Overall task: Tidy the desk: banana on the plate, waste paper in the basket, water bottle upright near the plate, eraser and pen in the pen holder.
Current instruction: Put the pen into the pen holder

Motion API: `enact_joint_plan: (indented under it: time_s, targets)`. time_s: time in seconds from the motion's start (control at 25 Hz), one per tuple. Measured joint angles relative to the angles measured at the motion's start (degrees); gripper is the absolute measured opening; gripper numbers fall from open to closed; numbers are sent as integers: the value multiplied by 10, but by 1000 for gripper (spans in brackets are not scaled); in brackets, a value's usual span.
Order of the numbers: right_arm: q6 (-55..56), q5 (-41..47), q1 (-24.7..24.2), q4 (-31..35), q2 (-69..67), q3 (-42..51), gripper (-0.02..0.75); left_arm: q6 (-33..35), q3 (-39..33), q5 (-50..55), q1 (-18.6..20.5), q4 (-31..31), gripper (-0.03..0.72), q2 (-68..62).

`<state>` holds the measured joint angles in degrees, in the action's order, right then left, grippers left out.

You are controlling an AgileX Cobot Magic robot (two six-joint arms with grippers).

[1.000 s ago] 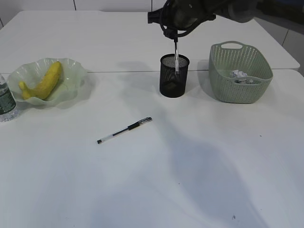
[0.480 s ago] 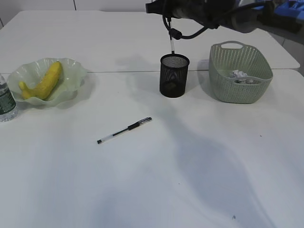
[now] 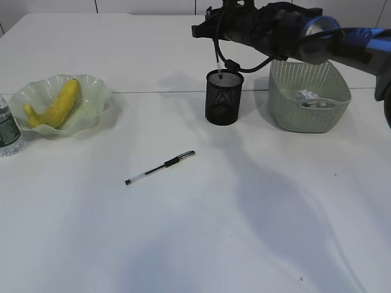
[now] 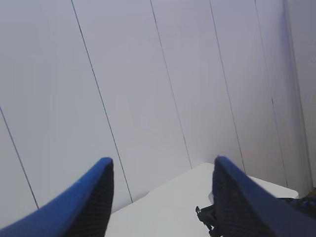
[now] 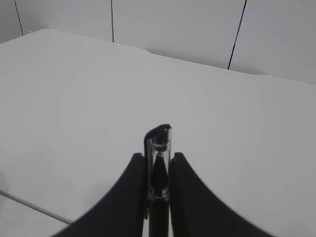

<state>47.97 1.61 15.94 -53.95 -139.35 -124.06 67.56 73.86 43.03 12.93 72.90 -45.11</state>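
On the plate (image 3: pixel 91 101) lies the banana (image 3: pixel 58 105); basket (image 3: pixel 287 110) holds waste paper (image 3: pixel 307 95).

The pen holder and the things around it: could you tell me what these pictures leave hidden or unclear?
- Pen holder contents, exterior view: dark mesh hides whether the eraser is inside.
- Held pen, right wrist view: lower end hidden between the right gripper fingers.
- Water bottle, exterior view: cut off by the left edge.
- Left gripper, left wrist view: faces the wall, desk hardly seen.
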Motion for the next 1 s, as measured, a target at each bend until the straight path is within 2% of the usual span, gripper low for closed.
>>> enact_joint_plan:
  time_s: [0.24,1.0]
  targets:
    - [1,-16,-14,0,-25,-6,96,0,0,0,0,0,443,0]
    - [1,-34,-16,-3,-34,-6,97,0,0,-16,0,0,443,0]
